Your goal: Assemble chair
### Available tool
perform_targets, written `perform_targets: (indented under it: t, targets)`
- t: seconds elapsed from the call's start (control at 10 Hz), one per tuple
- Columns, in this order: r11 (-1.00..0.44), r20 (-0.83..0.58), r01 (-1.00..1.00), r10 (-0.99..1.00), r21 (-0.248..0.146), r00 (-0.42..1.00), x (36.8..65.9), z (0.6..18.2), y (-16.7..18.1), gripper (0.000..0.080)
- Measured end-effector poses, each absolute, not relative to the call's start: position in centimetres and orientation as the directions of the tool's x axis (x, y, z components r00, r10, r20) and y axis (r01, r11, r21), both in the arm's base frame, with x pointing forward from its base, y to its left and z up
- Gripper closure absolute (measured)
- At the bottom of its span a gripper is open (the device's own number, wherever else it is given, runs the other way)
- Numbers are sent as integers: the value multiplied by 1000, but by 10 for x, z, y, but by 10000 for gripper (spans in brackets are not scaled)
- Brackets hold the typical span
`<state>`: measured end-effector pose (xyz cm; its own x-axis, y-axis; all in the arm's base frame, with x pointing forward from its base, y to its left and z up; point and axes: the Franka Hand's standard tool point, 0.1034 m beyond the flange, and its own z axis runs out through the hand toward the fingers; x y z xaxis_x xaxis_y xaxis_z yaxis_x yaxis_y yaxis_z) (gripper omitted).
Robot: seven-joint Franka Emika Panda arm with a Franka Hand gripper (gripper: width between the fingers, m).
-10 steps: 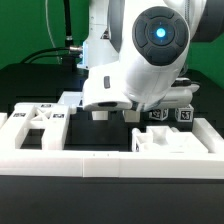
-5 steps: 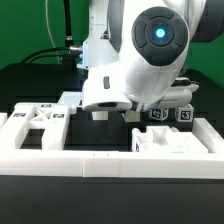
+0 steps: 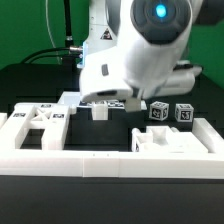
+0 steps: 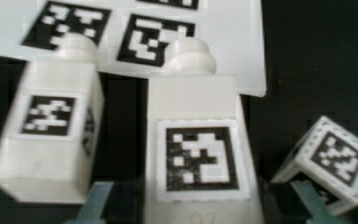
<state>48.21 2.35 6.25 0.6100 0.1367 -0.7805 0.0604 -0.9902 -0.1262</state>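
Robot arm [image 3: 140, 55] leans down, gripper [image 3: 100, 104] clamped on a white post [image 3: 100, 112] of the chair.
From the exterior view's left: flat chair parts [image 3: 35, 122], the gripped post mid-table, then two tagged blocks [image 3: 158, 112]; in the wrist view a second post [image 4: 48, 120] is just beside the gripped one.

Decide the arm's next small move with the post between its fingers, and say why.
Probably lift the post straight up: the gripper looks shut on its tagged end, a second post sits close beside it and a tilted tagged part on the other side, so sliding sideways might knock them.
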Motion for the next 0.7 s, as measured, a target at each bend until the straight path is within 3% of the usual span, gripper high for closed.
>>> perform_targets:
  t: [0.6, 0.7]
  targets:
    - [-988, -721, 81, 154, -135, 676, 496, 61, 23, 512]
    - [-985, -681, 93, 169, -147, 712, 506, 72, 22, 512]
